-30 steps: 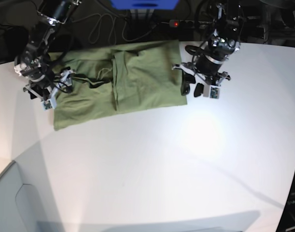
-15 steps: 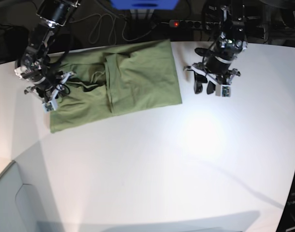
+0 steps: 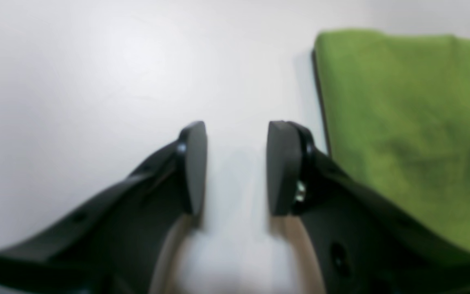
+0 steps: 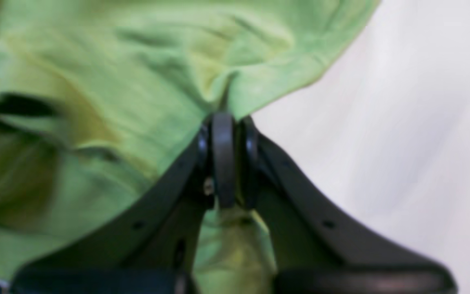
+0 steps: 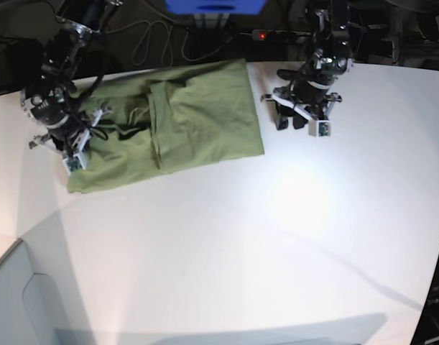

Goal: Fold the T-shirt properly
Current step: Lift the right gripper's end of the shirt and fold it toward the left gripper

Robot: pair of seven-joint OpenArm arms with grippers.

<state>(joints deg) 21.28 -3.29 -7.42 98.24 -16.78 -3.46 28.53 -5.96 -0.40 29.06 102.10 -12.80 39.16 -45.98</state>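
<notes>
T-shirt point(image 5: 183, 118) lies partly folded on white desk point(image 5: 241, 237), toward 11 o'clock in base view, wrinkled at its 9 o'clock end. Right gripper point(image 4: 223, 122) at that end, jaws pressed together, pinching T-shirt edge. Left gripper point(image 3: 235, 163) just off T-shirt's 3 o'clock edge, jaws spread, nothing between, above bare desk.

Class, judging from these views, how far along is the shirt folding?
Done: one fold lies across the middle of the T-shirt. In hand: the right end effector is pinching its edge, while the left end effector is open over bare table. Left: the bunched side and final folds.
</notes>
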